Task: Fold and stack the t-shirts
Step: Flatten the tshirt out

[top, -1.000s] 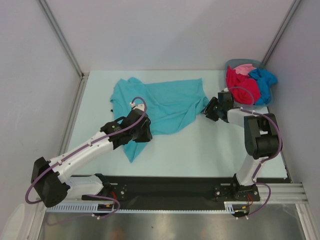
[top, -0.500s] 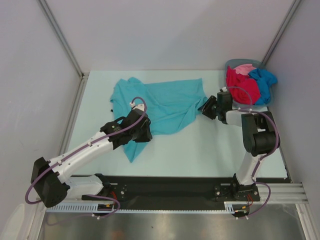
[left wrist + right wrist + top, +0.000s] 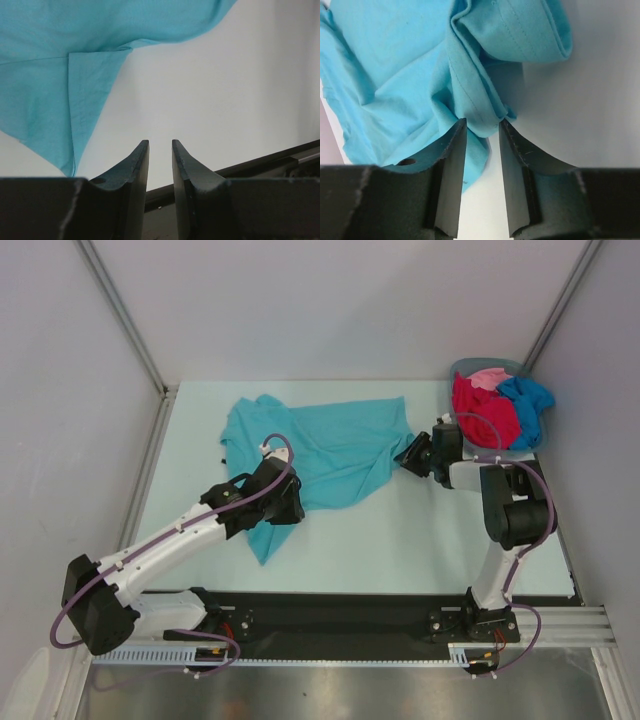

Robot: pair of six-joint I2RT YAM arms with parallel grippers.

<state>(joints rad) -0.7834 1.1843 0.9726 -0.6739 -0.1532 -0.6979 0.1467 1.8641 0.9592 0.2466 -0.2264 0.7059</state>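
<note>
Teal t-shirt lies rumpled on the tabletop, toward 12 o'clock.

Right gripper, at the shirt's 3 o'clock edge: jaws apart astride a bunched fold, no firm pinch evident.

Left gripper, at the shirt's 7 o'clock: narrowly spread, empty.

Risk: the right gripper may catch several layers or slip off the hem, dragging the shirt skewed.

Basket, at 2 o'clock: holds red tee, pink tee and blue tee, unfolded.
</note>
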